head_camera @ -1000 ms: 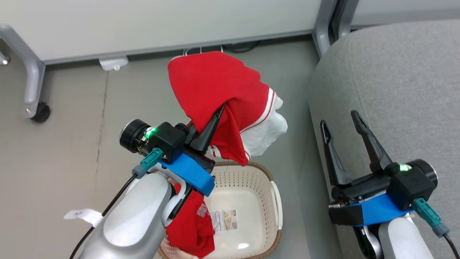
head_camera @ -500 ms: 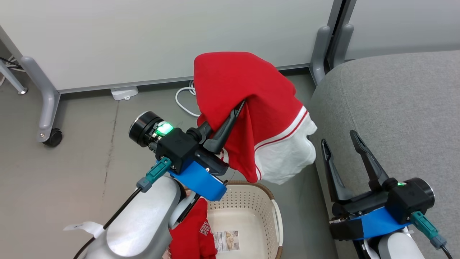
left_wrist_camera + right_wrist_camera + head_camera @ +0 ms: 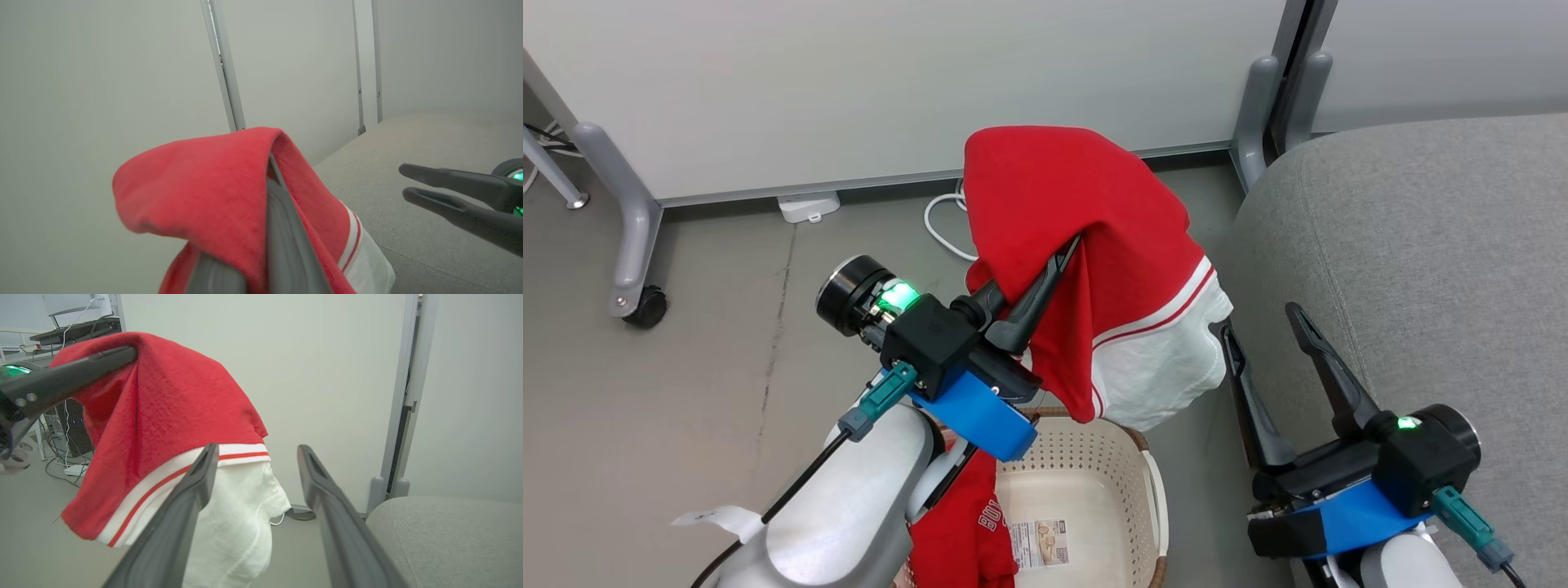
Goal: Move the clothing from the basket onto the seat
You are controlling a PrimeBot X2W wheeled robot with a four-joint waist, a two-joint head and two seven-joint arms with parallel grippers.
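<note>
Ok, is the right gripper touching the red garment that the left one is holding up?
Apart. In the left wrist view, the right gripper sits clear of the red garment, with a strip of grey seat showing between its fingertips and the cloth.

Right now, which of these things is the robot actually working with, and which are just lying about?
Part of the job: red garment pinched in the shut left gripper; second red garment in the basket; grey seat; open right gripper.
Just lying about: white cable; white plug box; wheeled partition foot.
</note>
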